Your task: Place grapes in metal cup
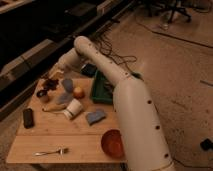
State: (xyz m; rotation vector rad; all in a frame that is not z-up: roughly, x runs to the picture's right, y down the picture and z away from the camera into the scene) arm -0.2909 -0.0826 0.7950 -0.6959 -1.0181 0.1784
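Observation:
The grapes (50,84), a dark maroon bunch, are at the table's far left, right under my gripper (52,76). The gripper reaches down from the white arm (87,52) over the bunch; I cannot tell whether it touches them. The metal cup (42,95), short and tan with a dark inside, stands upright just in front of and to the left of the grapes, close to the table's left edge.
On the wooden table (75,135): a grey-blue cup (66,84), an orange fruit (78,92), a tipped white paper cup (73,108), a blue-grey cloth (95,116), a green tray (102,87), a red bowl (112,142), a fork (50,151) and a black object (28,117).

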